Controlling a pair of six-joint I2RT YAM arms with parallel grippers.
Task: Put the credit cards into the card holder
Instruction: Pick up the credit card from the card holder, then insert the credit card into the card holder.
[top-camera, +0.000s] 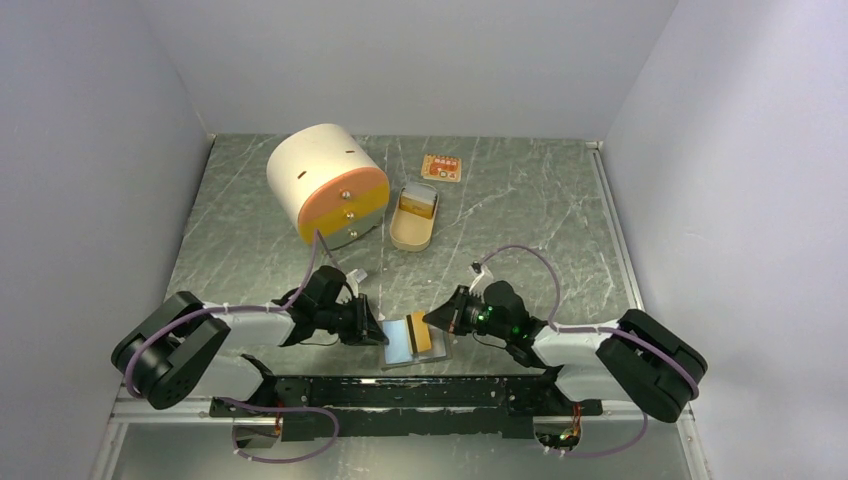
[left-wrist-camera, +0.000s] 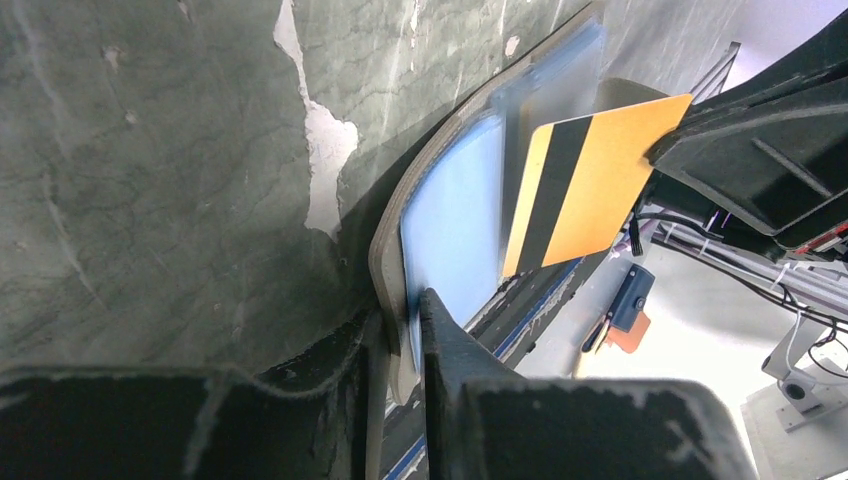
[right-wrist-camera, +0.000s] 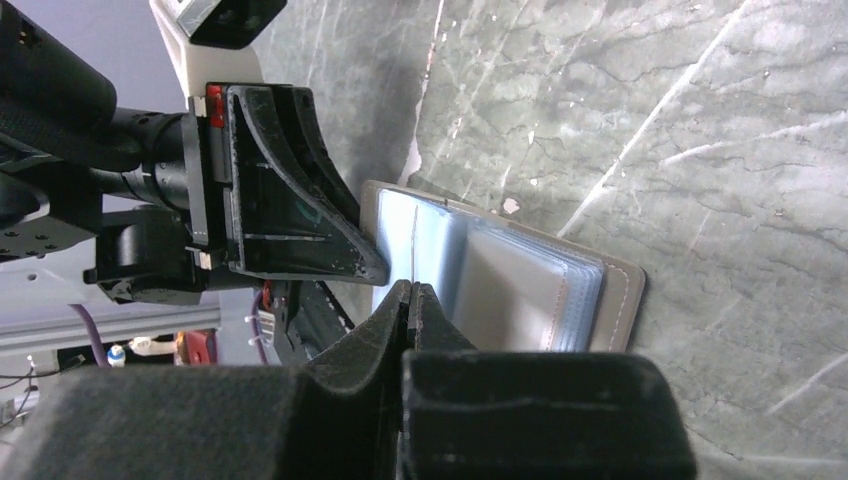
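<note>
Gold-orange plastic sits clamped in my right gripper (right-wrist-camera: 410, 300). Its jaws are fully closed on one end of the gold-orange card (left-wrist-camera: 610, 170). The striped face is tilted and the free end reaches out ahead of the fingertips, over the open card holder (right-wrist-camera: 622, 300). Whether that end touches a sleeve I cannot tell. The holder lies flat on the table (top-camera: 540, 210) directly between my two grippers, its clear sleeves (right-wrist-camera: 520, 290) fanned upward. My left gripper (left-wrist-camera: 398, 325) is nipped on the holder's edge, with the cover and first leaf between its fingers (left-wrist-camera: 450, 360). A pale blue face (left-wrist-camera: 450, 220) shows just ahead of those fingers. I cannot say whether it is the second card or a plain sleeve.

As I judge the risks, the card's corner may catch on a sleeve lip and bow or twist in the grip, since only one end is held. If the left pinch is weak, the push would slide the holder or flip a leaf shut. The grippers are nearly fingertip to fingertip, so a collision is possible.

Well beyond both grippers stand a white drum (top-camera: 320, 180), a tan oval tin (top-camera: 412, 232) and a small orange tile (top-camera: 441, 167). None blocks the approach.
</note>
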